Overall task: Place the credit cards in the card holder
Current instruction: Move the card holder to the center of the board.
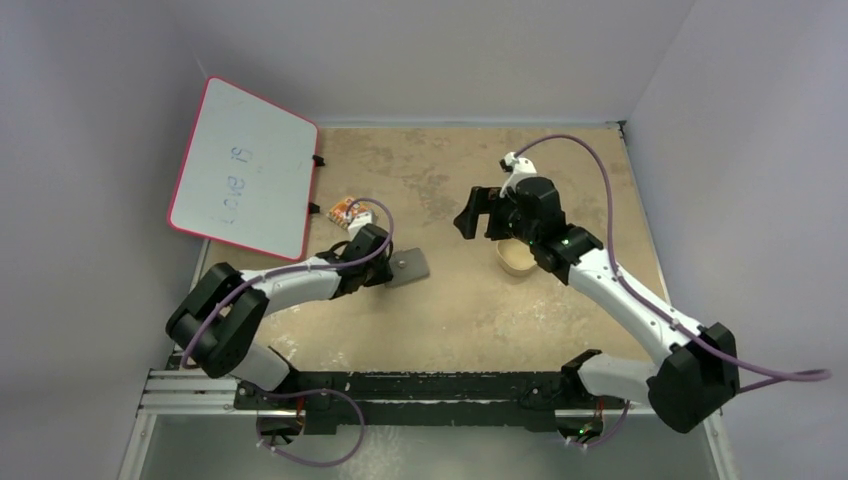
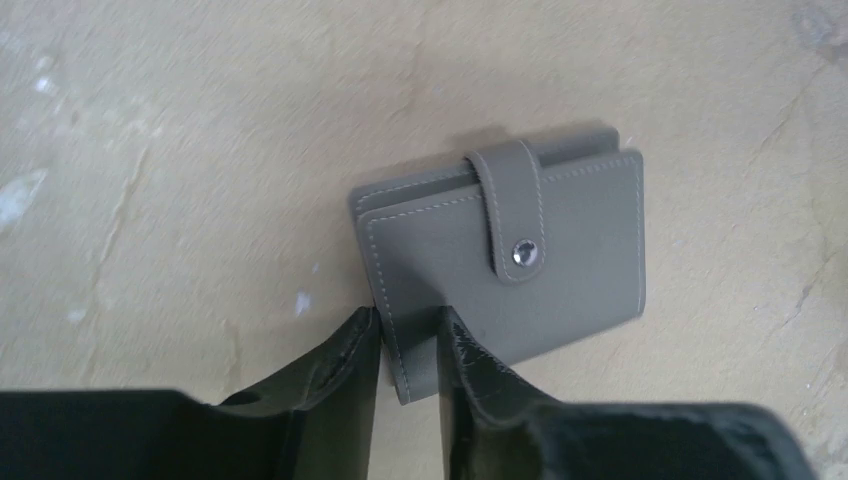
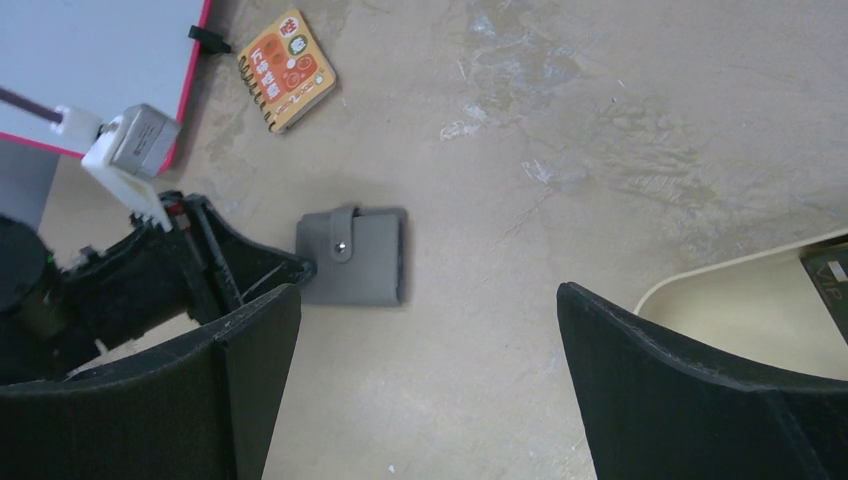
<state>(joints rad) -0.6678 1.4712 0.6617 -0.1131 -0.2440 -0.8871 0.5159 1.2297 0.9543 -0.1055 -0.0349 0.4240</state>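
**Top view.** The grey wallet (image 1: 410, 267) lies closed and flat on the tan table (image 1: 450, 310), just left of the frame's centre. The left gripper (image 1: 385, 272) is set at the wallet's left edge. The right gripper (image 1: 480, 215) is held above the table, right of centre, apart from the wallet. A tan tray (image 1: 515, 268) sits below it, mostly hidden by the arm, so its contents cannot be told here. A whiteboard (image 1: 245, 168) is propped at upper left, with a small orange notebook (image 1: 347, 211) beside its lower corner.

**Left wrist view.** The wallet (image 2: 580, 260) fills the centre, its strap (image 2: 512, 200) fastened by the snap stud (image 2: 524, 254). The left gripper (image 2: 408, 322) is narrowed, with the wallet's lower left corner between its fingers (image 2: 355, 375). Whether the corner is actually clamped cannot be told.

**Right wrist view.** The right gripper (image 3: 428, 300) is spread wide and nothing is held in it. The wallet (image 3: 360, 258) is seen left of centre, with the left gripper (image 3: 290, 268) at its left edge. The tray (image 3: 730, 295) enters at the right edge. One dark card (image 3: 828, 285) lies in it, cut off by the frame. The whiteboard (image 3: 90, 50) and notebook (image 3: 288, 70) are at upper left.
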